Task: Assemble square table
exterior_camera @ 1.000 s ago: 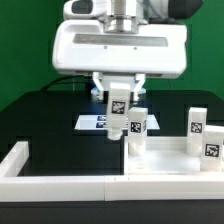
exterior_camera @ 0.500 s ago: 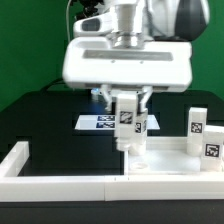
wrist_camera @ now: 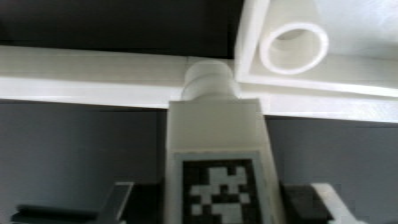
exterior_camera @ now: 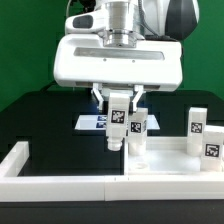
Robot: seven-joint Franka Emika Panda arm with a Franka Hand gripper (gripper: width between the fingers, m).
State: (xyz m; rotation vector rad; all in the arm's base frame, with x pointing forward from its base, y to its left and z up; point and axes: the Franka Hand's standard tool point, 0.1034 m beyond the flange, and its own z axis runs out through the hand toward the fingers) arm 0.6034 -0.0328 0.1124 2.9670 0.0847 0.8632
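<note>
In the exterior view, going from nine o'clock across, a long white wall bar [exterior_camera: 25, 160] bends around the near corner of the black table [exterior_camera: 40, 115] and runs along its front edge. Behind it, toward the centre, the marker board [exterior_camera: 92, 122] lies flat on the table, partly hidden by the arm. At the centre the tool [exterior_camera: 118, 112] hangs below the broad white wrist housing [exterior_camera: 118, 60], its fingers [exterior_camera: 108, 101] pinching a short white leg [exterior_camera: 118, 125] that carries a black-and-white tag. The leg is upright, or nearly so, with its lower end just above the table top. Just beside it, toward three o'clock, a second tagged leg [exterior_camera: 138, 130] stands upright; the two look close enough to touch, though contact cannot be told. The square table top [exterior_camera: 165, 160] lies at about four o'clock, against the front wall bar, its raised rim showing. Two more tagged legs stand at three o'clock: one farther back [exterior_camera: 196, 124] and one nearer the front [exterior_camera: 212, 145], well apart from the held leg.

The wrist view looks down the held leg [wrist_camera: 217, 140], its tag facing the camera and its rounded tip pointing at the white rim of the table top [wrist_camera: 338, 100]. A round corner socket [wrist_camera: 294, 47] lies near the tip, off to one side, not under it
</note>
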